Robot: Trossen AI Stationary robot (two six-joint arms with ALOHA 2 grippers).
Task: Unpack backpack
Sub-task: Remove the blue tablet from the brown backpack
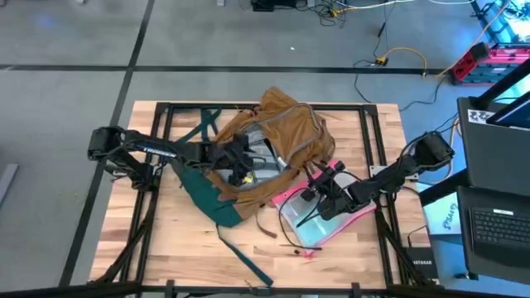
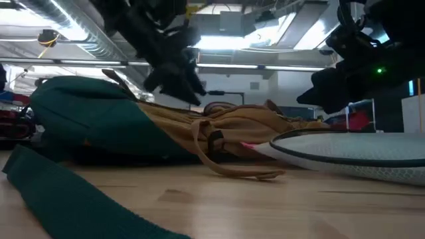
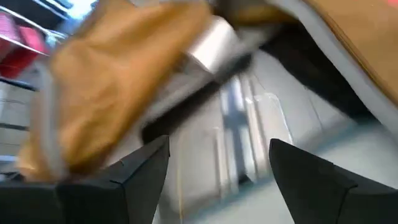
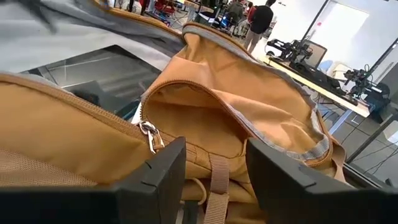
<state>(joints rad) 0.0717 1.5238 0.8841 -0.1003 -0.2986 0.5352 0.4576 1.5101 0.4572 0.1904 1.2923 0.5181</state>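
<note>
High view: left gripper (image 1: pixel 240 165) (fingers spread) over backpack (image 1: pixel 286 132).

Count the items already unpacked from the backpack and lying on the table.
1: a clear pink-edged pouch lies on the table beside the backpack, under the right gripper. The left gripper reaches into the open bag; more may be hidden inside.

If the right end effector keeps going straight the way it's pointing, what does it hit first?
Most likely the backpack: the right wrist view shows the open right end effector aimed at its tan fabric near the zipper pull and a webbing loop. Depth is unclear, but the fabric looks close.
</note>
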